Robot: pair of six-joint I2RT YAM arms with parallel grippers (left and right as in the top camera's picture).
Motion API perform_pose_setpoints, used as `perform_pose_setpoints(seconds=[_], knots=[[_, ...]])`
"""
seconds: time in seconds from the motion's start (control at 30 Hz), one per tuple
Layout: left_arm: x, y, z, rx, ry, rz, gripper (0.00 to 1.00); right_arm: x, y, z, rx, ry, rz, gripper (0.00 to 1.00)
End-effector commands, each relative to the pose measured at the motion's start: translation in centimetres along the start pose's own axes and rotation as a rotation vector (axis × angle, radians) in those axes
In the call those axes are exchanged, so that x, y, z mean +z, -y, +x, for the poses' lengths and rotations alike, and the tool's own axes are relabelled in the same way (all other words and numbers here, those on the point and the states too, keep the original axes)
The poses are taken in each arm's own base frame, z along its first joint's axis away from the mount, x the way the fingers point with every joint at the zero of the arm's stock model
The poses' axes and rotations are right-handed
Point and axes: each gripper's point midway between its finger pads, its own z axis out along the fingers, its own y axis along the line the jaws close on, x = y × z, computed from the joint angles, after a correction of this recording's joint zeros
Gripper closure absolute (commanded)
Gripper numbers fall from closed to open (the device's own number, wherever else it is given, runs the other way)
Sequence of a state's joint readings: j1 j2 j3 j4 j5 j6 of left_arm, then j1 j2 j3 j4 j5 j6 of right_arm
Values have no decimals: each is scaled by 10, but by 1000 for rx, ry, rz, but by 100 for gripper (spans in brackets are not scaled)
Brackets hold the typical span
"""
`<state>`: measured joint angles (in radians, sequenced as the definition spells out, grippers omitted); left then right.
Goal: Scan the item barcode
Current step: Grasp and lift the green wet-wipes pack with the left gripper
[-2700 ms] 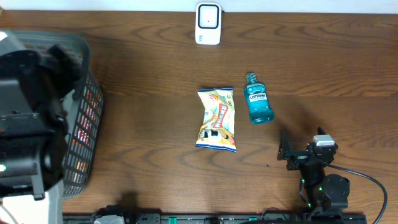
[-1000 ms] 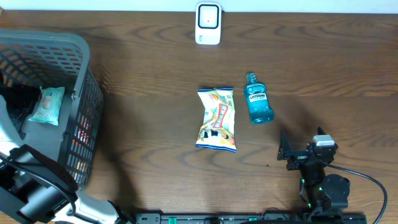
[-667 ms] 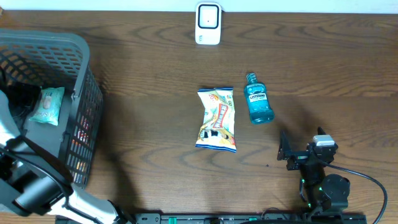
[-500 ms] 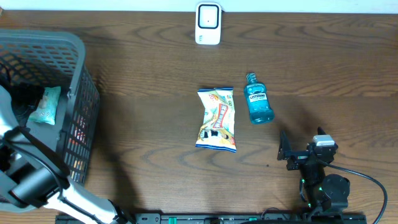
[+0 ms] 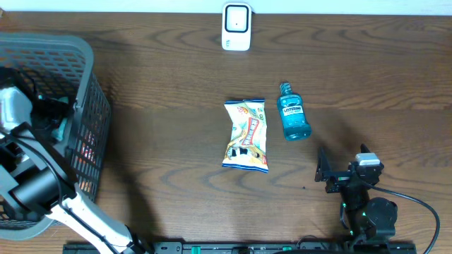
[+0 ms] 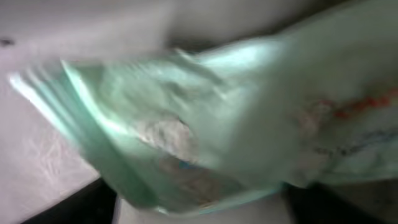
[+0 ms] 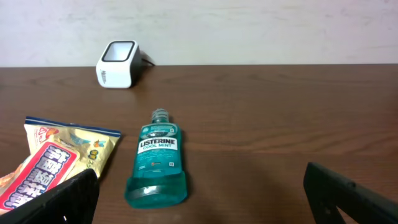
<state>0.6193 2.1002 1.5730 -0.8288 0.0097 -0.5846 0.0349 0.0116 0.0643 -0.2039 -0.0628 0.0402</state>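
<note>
A pale green packet (image 6: 205,118) fills the blurred left wrist view. It lies between the dark fingers (image 6: 81,208) of my left gripper (image 6: 205,208), which is down inside the grey basket (image 5: 95,77). The blur hides whether the jaws press on the packet. From overhead only a teal sliver of the packet (image 5: 62,127) shows beside the arm. The white barcode scanner (image 5: 236,27) stands at the table's far edge, scanner (image 7: 117,63) facing up. My right gripper (image 7: 208,199) rests open and empty near the front right, right gripper (image 5: 326,173) pointing toward the scanner.
A yellow snack bag (image 5: 246,135) and a blue mouthwash bottle (image 5: 292,114) lie side by side mid-table, ahead of the right gripper. The basket holds other goods behind its mesh wall. Bare brown tabletop lies between basket and snack bag.
My left arm has gone deeper into the basket and now covers most of the green packet. Its jaws have narrowed around the packet. The right arm has not moved.
</note>
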Motion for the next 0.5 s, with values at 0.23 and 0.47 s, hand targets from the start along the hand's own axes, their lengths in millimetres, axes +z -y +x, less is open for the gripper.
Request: perform_pose_setpoints(seconds=[0.23,0.47], knots=[[16,-18,10,68,55,-158,92,0,-2,0,-15,2,-6,1],[-35,-10,0,55,142,-80,93,0,-2,0,-15,2,-6,1]])
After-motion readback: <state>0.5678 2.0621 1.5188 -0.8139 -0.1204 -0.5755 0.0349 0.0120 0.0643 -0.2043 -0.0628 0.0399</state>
